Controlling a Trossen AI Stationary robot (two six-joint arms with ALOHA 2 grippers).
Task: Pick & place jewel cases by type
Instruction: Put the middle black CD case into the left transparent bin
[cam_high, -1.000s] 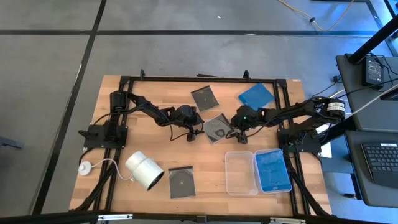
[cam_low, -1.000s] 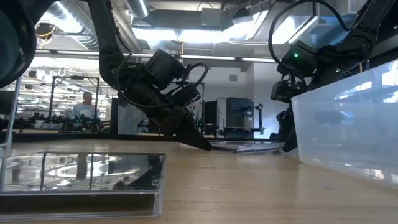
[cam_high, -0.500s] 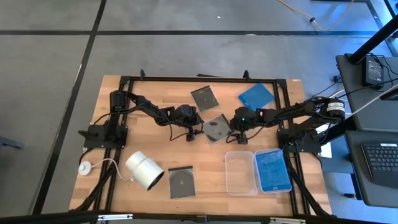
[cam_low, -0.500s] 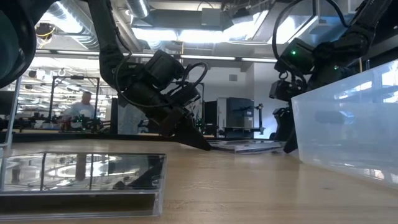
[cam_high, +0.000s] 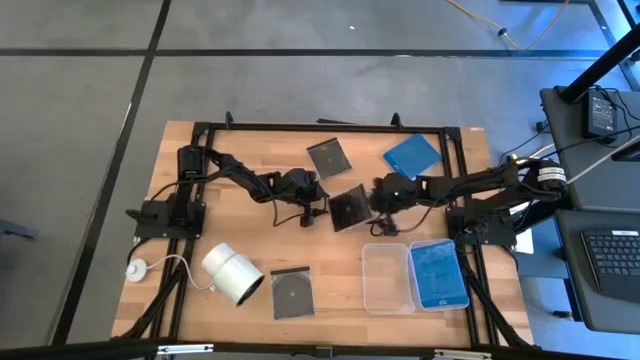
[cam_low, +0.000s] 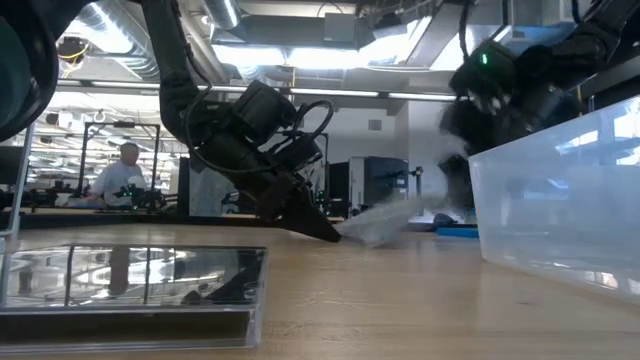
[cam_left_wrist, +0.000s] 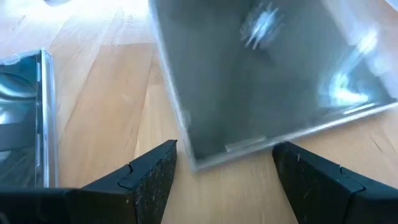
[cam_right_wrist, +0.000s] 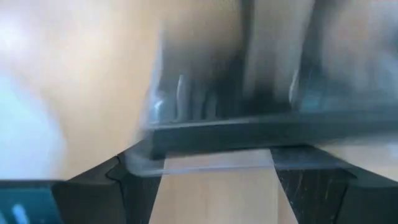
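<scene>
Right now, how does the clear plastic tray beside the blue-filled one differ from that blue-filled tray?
The left clear rectangular plastic tray shows only wood through its bottom, while the right clear rectangular plastic tray holds bright blue jewel cases. The left tray lies nearer the table's middle; the right tray lies nearer the table's right edge. Both are about the same size, sit flat on the wooden table, side by side, long sides parallel.

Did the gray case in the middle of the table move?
Yes. The middle gray case tipped up, with its side near the right gripper off the table.
</scene>
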